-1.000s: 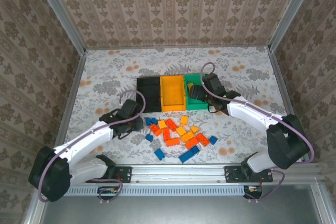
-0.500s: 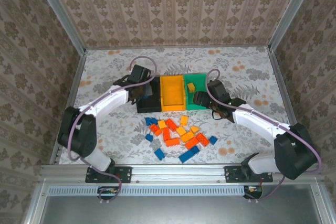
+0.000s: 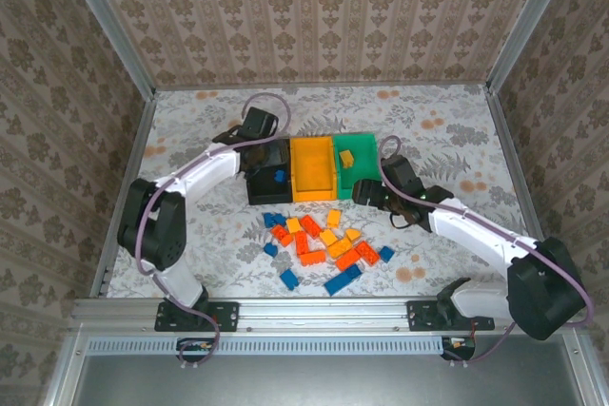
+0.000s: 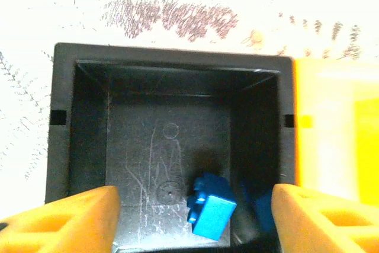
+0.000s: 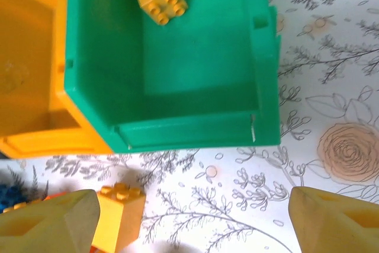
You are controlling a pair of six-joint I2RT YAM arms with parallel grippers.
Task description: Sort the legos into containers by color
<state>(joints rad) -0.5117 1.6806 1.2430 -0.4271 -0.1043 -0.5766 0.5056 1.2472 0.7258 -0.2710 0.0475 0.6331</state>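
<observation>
Just now, blue lego [image 4: 210, 213] dropped into black bin [image 4: 172, 51], lower centre of frame. Left claw [image 4: 190, 220] spread wide, empty. Right claw [image 5: 192, 223], wide and empty too, withdrew from green bin [image 5: 177, 128] toward pile [image 3: 324, 240].

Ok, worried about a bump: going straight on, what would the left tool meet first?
Likely the blue brick lying in the black bin, right ahead of the open left tool; depth is unclear.

**Bins form one wall, open desk around**

The black bin [image 3: 266, 199], orange-yellow bin [image 3: 312, 168] and green bin [image 3: 362, 145] touch side to side, with no passage between. The desk [image 3: 190, 140] lies open at their 12, 9 and 3 o'clock. At 6 o'clock the lego pile [image 3: 328, 238] sits close, leaving a thin strip.
</observation>
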